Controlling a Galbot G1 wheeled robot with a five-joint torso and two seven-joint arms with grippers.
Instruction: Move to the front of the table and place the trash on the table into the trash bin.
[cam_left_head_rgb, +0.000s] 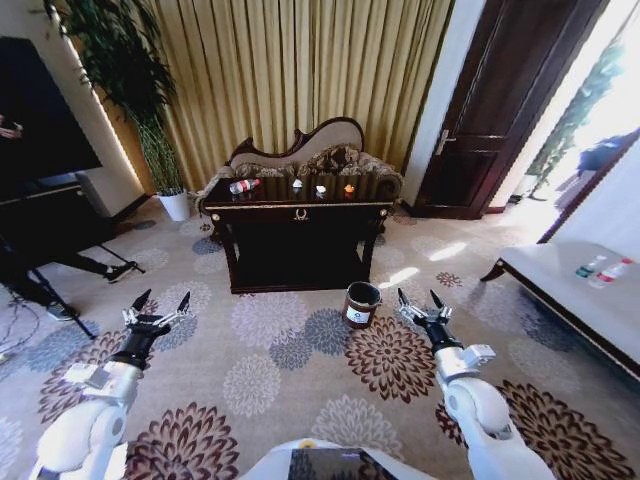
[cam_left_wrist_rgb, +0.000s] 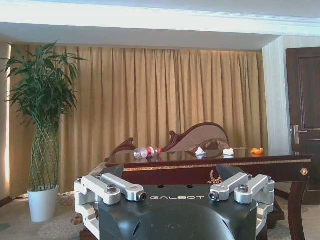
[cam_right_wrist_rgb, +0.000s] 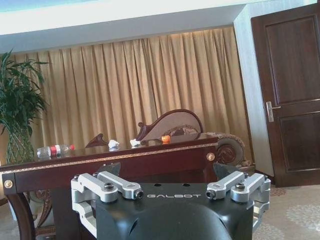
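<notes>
Left claw: the left claw is held high over the flowered carpet, fingers spread wide, nothing between them; its own wrist view shows the same wide spread.
Right claw: the right claw is held at a matching height on the other side, fingers also wide apart and empty.
Trash bin: the small dark-brown trash bin stands on the carpet just beside the right claw, toward the left claw, and slightly ahead of it; it is upright, with a white label facing the robot.
Tabletop: the dark glossy table with gold trim stands ahead of both claws, well apart from them, roughly midway between the two.
Bottle: a clear plastic bottle with a red label lies on its side at the end of the tabletop nearer the left claw.
Scraps: a white scrap, another white scrap and an orange scrap sit in a row along the tabletop, running from the bottle toward the right claw's side.
Beyond the table: a carved sofa backs onto gold curtains; a potted plant stands past the left claw's side, a dark door past the right claw's.
</notes>
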